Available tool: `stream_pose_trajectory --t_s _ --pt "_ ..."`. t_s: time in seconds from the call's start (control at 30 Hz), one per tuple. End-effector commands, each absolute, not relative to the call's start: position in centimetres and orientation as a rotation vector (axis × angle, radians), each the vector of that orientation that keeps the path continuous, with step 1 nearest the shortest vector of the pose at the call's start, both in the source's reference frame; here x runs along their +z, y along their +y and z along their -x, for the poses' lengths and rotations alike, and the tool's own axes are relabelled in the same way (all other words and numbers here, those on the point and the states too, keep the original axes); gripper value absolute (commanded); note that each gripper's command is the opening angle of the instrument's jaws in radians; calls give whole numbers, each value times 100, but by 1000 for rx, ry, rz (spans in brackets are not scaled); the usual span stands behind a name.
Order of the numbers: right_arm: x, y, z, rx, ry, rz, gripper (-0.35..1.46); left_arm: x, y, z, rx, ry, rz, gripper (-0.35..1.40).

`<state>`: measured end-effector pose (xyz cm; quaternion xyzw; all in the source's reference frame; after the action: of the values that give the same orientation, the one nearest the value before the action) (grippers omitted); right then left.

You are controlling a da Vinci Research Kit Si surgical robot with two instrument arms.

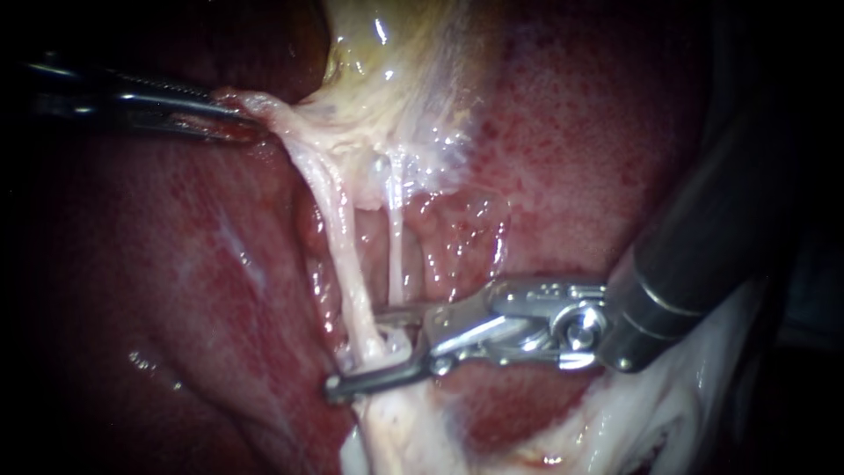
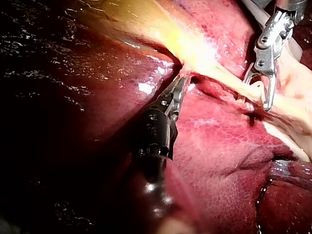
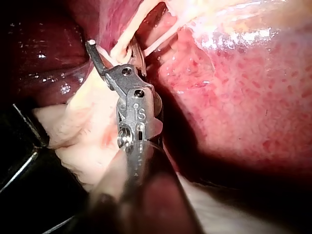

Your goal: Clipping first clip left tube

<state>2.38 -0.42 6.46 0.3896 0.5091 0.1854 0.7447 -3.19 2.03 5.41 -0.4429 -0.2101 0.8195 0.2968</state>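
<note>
Surgical lab; liver point(image 1: 598, 132), gallbladder point(image 1: 396, 53) exposed.

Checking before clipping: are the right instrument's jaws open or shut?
Open: right instrument jaws straddle the left tube, gap visible between them.

Backdrop: liver point(image 1: 158, 264), dark red, wet and mottled, filling the endoscope view from 7 to 2 o'clock.
Pale wet tissue point(image 1: 694, 396) at 5 o'clock.
Light: strongest at centre, with white glints point(image 1: 380, 31) on wet surfaces at 12 o'clock. The margins fall to black at 9 and 3 o'clock.
</note>
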Motion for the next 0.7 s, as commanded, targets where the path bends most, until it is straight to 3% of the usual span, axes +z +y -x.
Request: stream_pose_trajectory --t_s 0.03,0.7 --pt "644 -43 -240 406 1121 -853 50 541 203 319 2179 -558 1177 -35" --pt "586 -47 -256 410 1158 -886 48 542 203 319 2179 -559 1177 -35"
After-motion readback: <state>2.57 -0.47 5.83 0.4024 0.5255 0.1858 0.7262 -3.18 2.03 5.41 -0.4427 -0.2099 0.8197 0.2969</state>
